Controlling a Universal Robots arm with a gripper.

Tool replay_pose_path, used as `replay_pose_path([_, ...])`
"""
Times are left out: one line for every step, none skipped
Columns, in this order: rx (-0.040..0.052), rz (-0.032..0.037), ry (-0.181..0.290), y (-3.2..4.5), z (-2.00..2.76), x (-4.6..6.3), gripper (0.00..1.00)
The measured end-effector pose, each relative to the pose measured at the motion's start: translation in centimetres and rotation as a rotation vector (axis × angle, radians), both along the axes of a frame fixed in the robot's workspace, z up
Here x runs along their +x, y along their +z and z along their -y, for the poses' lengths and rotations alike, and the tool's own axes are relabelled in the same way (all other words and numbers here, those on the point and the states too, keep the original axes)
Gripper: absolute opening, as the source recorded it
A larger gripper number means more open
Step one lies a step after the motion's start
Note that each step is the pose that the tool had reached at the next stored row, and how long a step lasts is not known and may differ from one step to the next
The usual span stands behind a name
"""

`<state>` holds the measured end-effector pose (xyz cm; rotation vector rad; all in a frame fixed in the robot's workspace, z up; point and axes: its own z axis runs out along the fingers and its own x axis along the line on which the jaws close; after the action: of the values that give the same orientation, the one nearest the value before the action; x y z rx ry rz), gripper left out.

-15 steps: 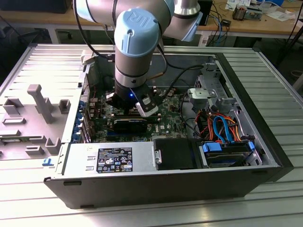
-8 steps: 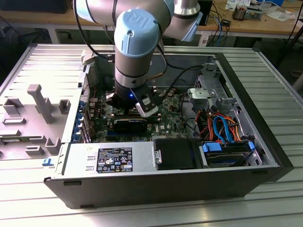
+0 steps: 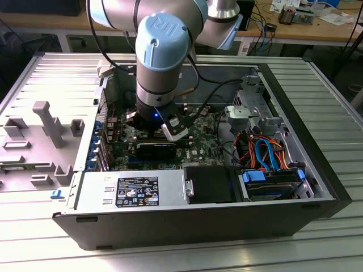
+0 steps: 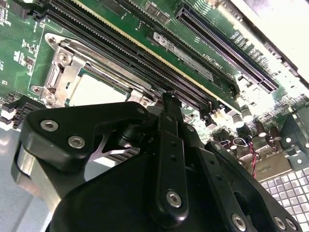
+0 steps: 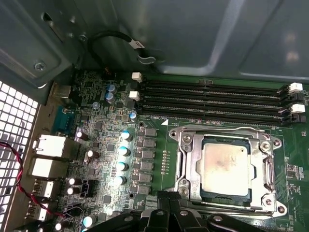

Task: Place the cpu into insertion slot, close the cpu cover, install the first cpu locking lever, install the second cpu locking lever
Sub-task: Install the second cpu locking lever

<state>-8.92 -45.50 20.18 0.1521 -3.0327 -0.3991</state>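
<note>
The cpu [image 5: 226,169], a dull silver square, lies flat in the insertion slot [image 5: 271,194] on the green motherboard [image 5: 154,159]. The cpu cover [image 5: 192,145] is down over it, framing the chip in its window. A thin metal lever [image 5: 217,128] lies flat along the socket's side by the memory slots. My gripper [image 5: 175,197] is shut and empty, its tip at the socket's opposite edge, close to a corner. In the second wrist view the gripper [image 4: 167,99] reaches down beside the cpu [image 4: 96,89] and cover [image 4: 63,63]. In the exterior view the gripper [image 3: 170,127] is low inside the open computer case.
Long black memory slots [image 5: 217,99] run beside the socket, and capacitors [image 5: 123,150] stand on its other side. The case [image 3: 317,170] holds a power supply [image 3: 130,190] at the front and a drive with coloured cables [image 3: 266,153] on the exterior view's right. A grey fixture plate [image 3: 45,130] lies outside.
</note>
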Motion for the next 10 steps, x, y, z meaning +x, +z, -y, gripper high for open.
replay_pose_path([0.0016, 0.0, 0.0, -0.01, 0.01, -0.02, 0.11])
replay_pose_path([0.0056, -0.0001, 0.0, -0.04, 0.01, -0.03, 0.11])
replay_pose_path([0.0099, -0.0001, 0.0, -0.08, 0.0, -0.04, 0.11])
replay_pose_path([0.0131, 0.0, 0.0, -0.12, 0.0, -0.04, 0.11])
replay_pose_path([0.0153, 0.0, 0.0, -0.15, 0.0, -0.04, 0.11])
replay_pose_path([0.0156, 0.0, 0.0, -0.17, 0.0, -0.03, 0.11])
replay_pose_path([0.0155, -0.0001, 0.0, -0.19, 0.0, -0.03, 0.11])
replay_pose_path([0.0162, 0.0, 0.0, -0.24, 0.01, -0.04, 0.11])
replay_pose_path([0.0176, 0.0001, 0.0, -0.31, 0.01, -0.04, 0.11])
replay_pose_path([0.0189, 0.0001, 0.0, -0.35, 0.01, -0.05, 0.11])
